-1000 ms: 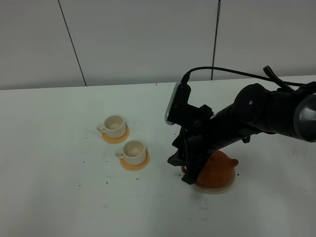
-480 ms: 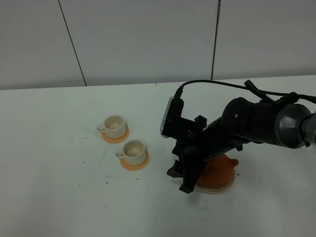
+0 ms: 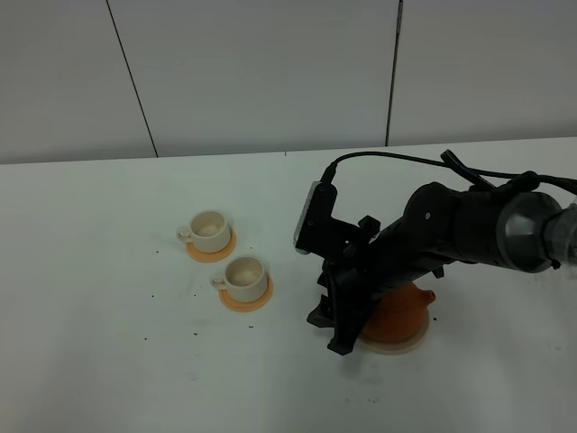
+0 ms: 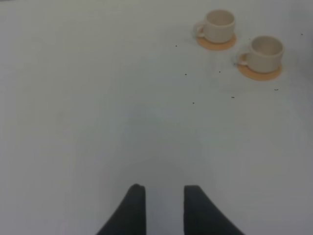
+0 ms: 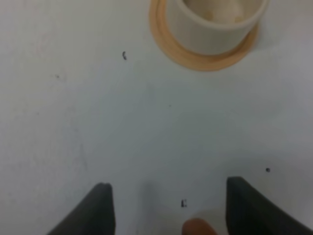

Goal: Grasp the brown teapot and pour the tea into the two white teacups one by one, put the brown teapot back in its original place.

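1. The round, squat, reddish-brown clay teapot point(image 3: 403, 311) stands upright on its flat beige coaster disc point(image 3: 401, 347). It is right of centre on the white table point(image 3: 108, 361), with its short spout pointing right.
2. My right gripper point(image 3: 330, 332) sits low at the teapot's left side, fingers spread wide and gripping nothing. The wrist view shows only a reddish-brown nub point(image 5: 198, 228) between them, touching neither finger. I take it for part of the teapot; handle or knob, I cannot tell.
3. 2 small cream-white teacups on orange-tan saucers point(image 3: 260, 300) stand well to the left: the near cup point(image 3: 243, 275) and the far cup point(image 3: 210, 230). Whether they hold tea, I cannot tell.
4. My left gripper point(image 4: 164, 188) has its fingers narrowly parted and empty, over bare table.
5. Judgement: I am at the edge of a grip on the handle. These views do not settle whether I am taking it or leaving it.
6. To do it well, I should travel along the handle's line, never sideways, so no finger nudges the teapot off its disc. If taking, I centre the loop between my fingers, close firmly and lift straight up.
7. Risk: my arm hides the handle from the high view, so I trust the wrist view.
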You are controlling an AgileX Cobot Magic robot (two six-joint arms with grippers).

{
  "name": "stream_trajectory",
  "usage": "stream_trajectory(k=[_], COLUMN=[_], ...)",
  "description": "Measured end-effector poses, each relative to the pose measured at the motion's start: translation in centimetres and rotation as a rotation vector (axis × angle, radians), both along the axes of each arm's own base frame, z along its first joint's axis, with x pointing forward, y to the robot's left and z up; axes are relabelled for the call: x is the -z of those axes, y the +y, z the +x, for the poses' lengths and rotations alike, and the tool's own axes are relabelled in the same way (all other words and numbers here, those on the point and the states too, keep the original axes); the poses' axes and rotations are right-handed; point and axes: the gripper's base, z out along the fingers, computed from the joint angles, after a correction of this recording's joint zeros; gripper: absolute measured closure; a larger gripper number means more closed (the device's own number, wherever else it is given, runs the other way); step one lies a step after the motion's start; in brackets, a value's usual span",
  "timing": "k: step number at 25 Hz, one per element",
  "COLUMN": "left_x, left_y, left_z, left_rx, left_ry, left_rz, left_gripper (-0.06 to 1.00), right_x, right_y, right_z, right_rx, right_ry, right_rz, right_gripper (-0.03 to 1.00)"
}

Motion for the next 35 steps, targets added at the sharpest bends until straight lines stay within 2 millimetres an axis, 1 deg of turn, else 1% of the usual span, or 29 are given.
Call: stream_trajectory(k=[6, 12, 19, 32, 35], left_x=[0.0, 0.0, 0.0, 0.0, 0.0], left_y=[0.0, 0.0, 0.0, 0.0, 0.0], left_z=[0.0, 0.0, 0.0, 0.0, 0.0], left_rx=[0.0, 0.0, 0.0, 0.0, 0.0], left_ry=[0.0, 0.0, 0.0, 0.0, 0.0], left_rz=[0.0, 0.0, 0.0, 0.0, 0.0], left_gripper=[0.69, 0.69, 0.69, 0.69, 0.69], right_x=[0.1, 0.1, 0.1, -0.1, 0.3], right_y=[0.0, 0.6, 0.7, 0.8, 0.8], right_z=[-0.2, -0.8, -1.0, -0.2, -0.3], right_rx=[0.006, -0.018, -0.015, 0.005, -0.006], right_ry=[0.033, 0.046, 0.079, -0.03, -0.03], right_rz=[0.004, 0.002, 0.005, 0.002, -0.022], right_gripper=[0.48, 0.48, 0.48, 0.48, 0.48])
